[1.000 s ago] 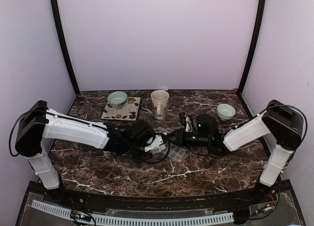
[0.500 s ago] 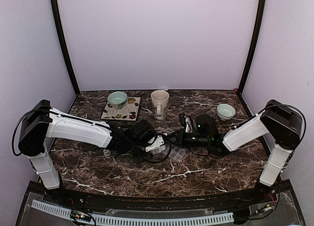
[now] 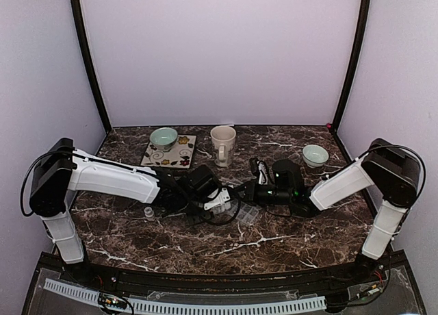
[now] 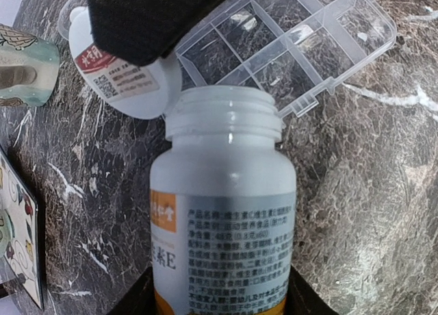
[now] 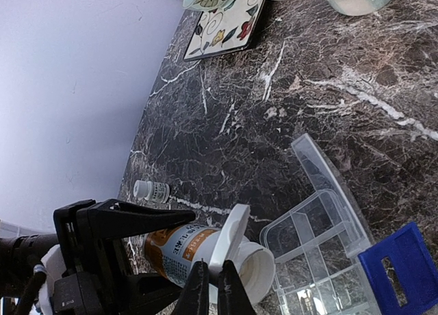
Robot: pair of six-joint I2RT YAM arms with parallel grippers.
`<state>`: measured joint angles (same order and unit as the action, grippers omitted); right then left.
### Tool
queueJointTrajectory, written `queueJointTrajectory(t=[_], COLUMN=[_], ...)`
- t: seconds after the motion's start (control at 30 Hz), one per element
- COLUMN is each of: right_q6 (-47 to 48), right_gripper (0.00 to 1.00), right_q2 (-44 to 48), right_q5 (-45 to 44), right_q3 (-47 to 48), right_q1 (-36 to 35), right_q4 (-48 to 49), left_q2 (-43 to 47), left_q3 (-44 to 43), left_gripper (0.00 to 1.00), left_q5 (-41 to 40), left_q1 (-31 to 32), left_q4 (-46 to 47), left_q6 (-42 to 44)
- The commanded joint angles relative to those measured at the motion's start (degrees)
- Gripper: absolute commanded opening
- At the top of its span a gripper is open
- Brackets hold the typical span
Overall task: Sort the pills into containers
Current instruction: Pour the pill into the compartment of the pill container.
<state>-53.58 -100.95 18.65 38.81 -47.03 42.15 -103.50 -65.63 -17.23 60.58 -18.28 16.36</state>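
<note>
My left gripper is shut on a white pill bottle, which lies tipped with its open mouth at the edge of the containers, a clear compartment tray with its lid folded back. In the top view the bottle sits between the two grippers, just left of the containers. My right gripper is shut on the rim of the bottle's white cap, holding it beside the bottle mouth. No pills show; the compartments look empty.
A small white vial lies on the marble left of the bottle. At the back stand a green bowl on a flowered mat, a cream mug and another bowl. A blue piece lies by the tray.
The left gripper has barely moved. The right arm holds still.
</note>
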Motion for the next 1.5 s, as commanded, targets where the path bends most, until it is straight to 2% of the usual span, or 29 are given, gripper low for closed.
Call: queueJointTrajectory(t=[0.0,1.47], right_q6=[1.1,1.6], right_gripper=[0.05,0.05], right_q2=[-0.9,-0.9], right_q5=[0.9,0.7], right_q3=[1.5,0.3], right_q1=[0.5,0.5], right_q4=[1.1,2.0], left_q2=[0.1,-2.4], left_q3=[-2.2,-8.9], left_gripper=[0.00,0.00], left_q5=[-1.3,-1.7], left_q1=[-0.4,-0.3], left_q4=[-1.7,-10.3], left_q6=[0.9,2.3])
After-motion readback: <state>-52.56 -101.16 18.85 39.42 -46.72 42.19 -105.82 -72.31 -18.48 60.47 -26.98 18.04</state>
